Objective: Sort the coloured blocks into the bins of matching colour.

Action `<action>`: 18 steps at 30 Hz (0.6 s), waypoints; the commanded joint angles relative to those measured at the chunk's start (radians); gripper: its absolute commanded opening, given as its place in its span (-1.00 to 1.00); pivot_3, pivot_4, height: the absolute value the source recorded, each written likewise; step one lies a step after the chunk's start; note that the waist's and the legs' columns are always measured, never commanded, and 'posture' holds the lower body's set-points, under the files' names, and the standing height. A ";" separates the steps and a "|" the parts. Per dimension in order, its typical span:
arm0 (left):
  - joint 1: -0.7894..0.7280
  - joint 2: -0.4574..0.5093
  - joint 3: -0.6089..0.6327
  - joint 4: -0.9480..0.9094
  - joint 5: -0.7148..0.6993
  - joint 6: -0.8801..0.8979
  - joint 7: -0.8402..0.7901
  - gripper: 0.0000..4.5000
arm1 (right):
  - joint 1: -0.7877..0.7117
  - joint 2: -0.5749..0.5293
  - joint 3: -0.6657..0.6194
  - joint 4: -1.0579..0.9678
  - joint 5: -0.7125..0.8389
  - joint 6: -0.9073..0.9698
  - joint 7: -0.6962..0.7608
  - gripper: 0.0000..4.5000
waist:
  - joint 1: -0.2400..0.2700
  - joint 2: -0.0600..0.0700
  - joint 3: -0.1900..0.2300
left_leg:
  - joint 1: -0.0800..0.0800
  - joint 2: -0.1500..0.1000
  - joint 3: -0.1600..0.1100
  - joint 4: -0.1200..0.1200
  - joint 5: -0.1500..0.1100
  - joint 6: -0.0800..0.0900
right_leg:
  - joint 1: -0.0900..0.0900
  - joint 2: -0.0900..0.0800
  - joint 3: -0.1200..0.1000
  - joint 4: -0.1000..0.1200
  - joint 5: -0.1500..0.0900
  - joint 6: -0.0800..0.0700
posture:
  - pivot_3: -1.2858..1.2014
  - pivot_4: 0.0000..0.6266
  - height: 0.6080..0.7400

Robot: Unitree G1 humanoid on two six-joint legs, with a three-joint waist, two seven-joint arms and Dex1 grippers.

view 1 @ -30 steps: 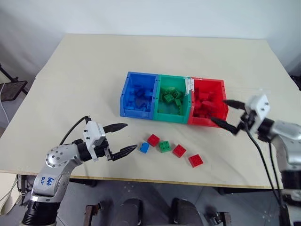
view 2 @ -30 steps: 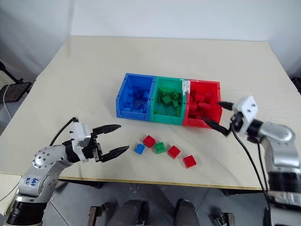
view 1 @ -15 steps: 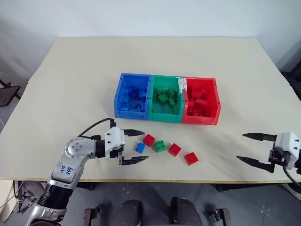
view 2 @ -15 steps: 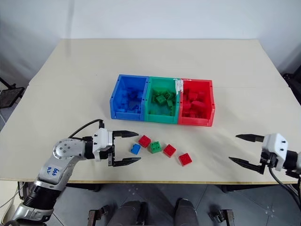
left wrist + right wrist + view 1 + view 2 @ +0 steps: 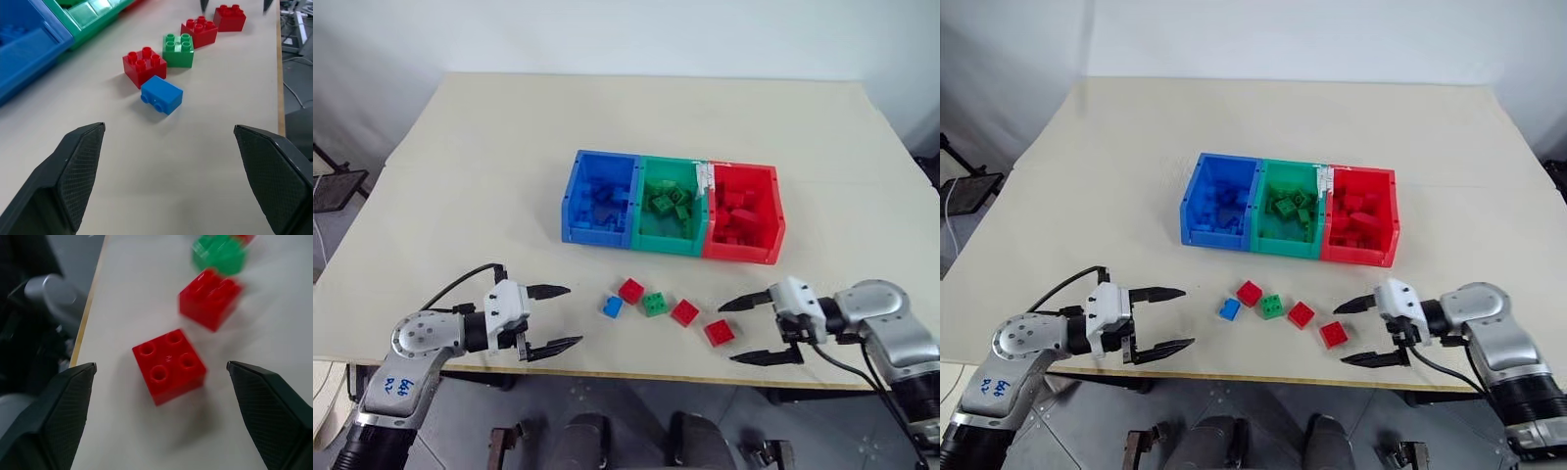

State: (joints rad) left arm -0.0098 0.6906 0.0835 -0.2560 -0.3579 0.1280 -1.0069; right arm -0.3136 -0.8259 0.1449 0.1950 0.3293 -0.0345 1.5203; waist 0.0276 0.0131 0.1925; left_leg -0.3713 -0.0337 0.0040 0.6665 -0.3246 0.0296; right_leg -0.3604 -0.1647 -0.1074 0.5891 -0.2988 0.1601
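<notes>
five studded blocks (image 5: 658,305), three red, one green, one blue, lie near the table (image 5: 460,176) edge before the partly filled bins (image 5: 672,206); left gripper (image 5: 553,318) and right gripper (image 5: 752,329) both gape wide, empty.

Five small bumpy blocks lie in a row between the two hands. The blue block (image 5: 613,307), tipped on its side, is nearest the left gripper (image 5: 557,317). Then come a red block (image 5: 631,291), a green block (image 5: 655,305) and another red one (image 5: 685,312). The last red block (image 5: 720,333) sits just in front of the right gripper (image 5: 745,330). The blue bin (image 5: 571,211), green bin (image 5: 644,240) and red bin (image 5: 775,220), joined side by side, hold matching blocks farther out past both hands.
</notes>
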 commanded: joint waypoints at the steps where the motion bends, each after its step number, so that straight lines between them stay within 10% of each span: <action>1: 0.022 0.005 0.032 -0.062 -0.023 0.010 0.025 1.00 | -0.020 0.025 0.003 0.017 -0.003 -0.013 0.020 0.42 | -0.004 0.000 0.000 | 0.000 0.000 0.000 0.000 0.000 0.000 | 0.000 0.000 0.000 0.000 0.000 0.000 | 0.03 -0.52 1.00; 6: 0.037 0.003 0.037 -0.078 -0.024 0.020 0.039 1.00 | -0.001 0.025 -0.011 0.012 0.005 -0.036 0.026 -0.33 | -0.003 0.000 0.000 | 0.000 0.001 0.000 -0.001 0.000 0.000 | 0.000 0.001 0.000 0.000 0.000 0.000 | 0.03 -0.52 1.00; 18: -0.028 -0.043 0.015 -0.061 -0.037 0.040 0.072 1.00 | -0.206 0.116 -0.294 0.109 0.167 0.222 -0.350 -0.35 | -0.007 0.000 0.000 | 0.001 0.001 0.002 0.000 0.000 0.000 | -0.001 0.001 0.000 0.001 0.000 0.000 | 0.03 -0.52 1.00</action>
State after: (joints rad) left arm -0.0361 0.6487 0.0949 -0.3016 -0.3798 0.1696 -0.9391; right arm -0.4772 -0.7226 -0.1102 0.2551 0.5133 0.2161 1.2234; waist 0.0208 0.0132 0.1925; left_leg -0.3710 -0.0328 0.0057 0.6659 -0.3246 0.0294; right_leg -0.3616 -0.1636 -0.1072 0.5902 -0.2988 0.1600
